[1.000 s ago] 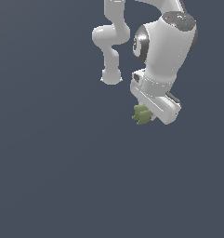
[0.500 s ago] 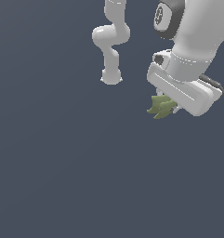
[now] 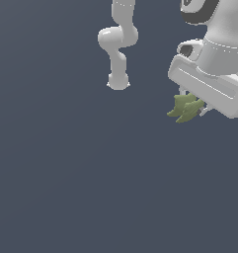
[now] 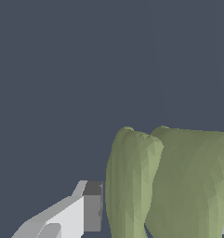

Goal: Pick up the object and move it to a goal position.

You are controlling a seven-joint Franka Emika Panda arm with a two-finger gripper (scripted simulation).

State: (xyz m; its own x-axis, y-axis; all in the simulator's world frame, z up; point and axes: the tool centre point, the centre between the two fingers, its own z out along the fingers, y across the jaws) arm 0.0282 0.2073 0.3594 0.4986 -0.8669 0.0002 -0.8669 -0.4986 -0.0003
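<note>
The object is held under the gripper, at the exterior view's right. The arm's base is set well apart, to the left.

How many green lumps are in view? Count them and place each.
1. The green lump hangs under the claw at the exterior view's right; the wrist view shows it beside one finger.

One white robot arm is showing in the exterior view, carrying one tool at its end. One olive-green leafy object is sitting in that tool; at least three pointed lobes are sticking out of it in the exterior view, and two rounded lobes are filling the wrist view. One tool finger is showing clearly in the wrist view, with only a sliver of another at the edge.
</note>
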